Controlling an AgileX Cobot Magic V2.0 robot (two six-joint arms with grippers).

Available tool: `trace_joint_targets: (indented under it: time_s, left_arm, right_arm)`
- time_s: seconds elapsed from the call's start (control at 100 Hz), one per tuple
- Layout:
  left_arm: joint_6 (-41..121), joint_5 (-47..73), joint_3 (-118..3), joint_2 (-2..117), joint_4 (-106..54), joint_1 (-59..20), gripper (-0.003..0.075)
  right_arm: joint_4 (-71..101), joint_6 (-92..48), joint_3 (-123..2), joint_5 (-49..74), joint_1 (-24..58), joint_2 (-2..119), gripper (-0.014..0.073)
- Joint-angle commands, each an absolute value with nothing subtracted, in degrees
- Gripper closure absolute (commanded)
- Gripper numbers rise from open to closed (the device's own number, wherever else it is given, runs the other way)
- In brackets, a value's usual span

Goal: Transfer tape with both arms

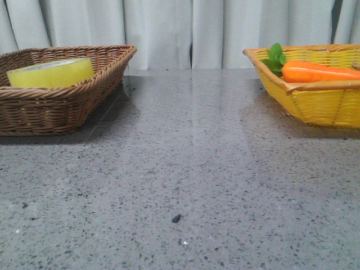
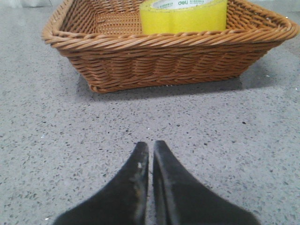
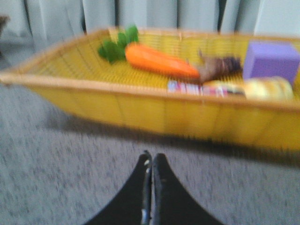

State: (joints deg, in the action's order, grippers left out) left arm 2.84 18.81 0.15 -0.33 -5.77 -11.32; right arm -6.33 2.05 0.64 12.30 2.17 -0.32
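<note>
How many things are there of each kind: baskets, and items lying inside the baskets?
Baskets: 2, brown wicker basket and yellow woven basket.
Items inside: 6, yellow tape roll, orange carrot, purple block, brown root-like piece, blurred striped item, pale yellow rounded item.
Total: 8.

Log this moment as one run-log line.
tape: in brown wicker basket, untouched | left end effector: shut, empty, facing basket | right end effector: shut, empty, facing yellow basket

It looks like a staged test room rather than a home. A pale curtain (image 1: 169, 34) closes off the whole back, and a speckled grey stone surface (image 1: 185, 169) carries only two wicker baskets, brown (image 1: 56, 107) and yellow (image 1: 320, 101), the yellow one holding toy-like food.
</note>
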Motion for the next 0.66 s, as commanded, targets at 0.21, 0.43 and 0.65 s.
trace_joint_targets:
  time_s: [0.21,0.43,0.65]
  left_arm:
    - [2.24,15.90,0.67,-1.83,-6.17,-11.32,0.0741]
    - [2.24,15.90,0.67,-1.83,-6.17,-11.32,0.0741]
    - [2.24,15.90,0.67,-1.83,-6.17,-11.32,0.0741]
  right_arm:
    - [-6.36,2.14,1.86,17.91,1.84,-1.80,0.0660]
    - [-6.36,2.14,1.86,17.78,1.84,-1.80,0.0660]
    - [-6.36,2.14,1.86,17.78,1.84,-1.80,0.0660]
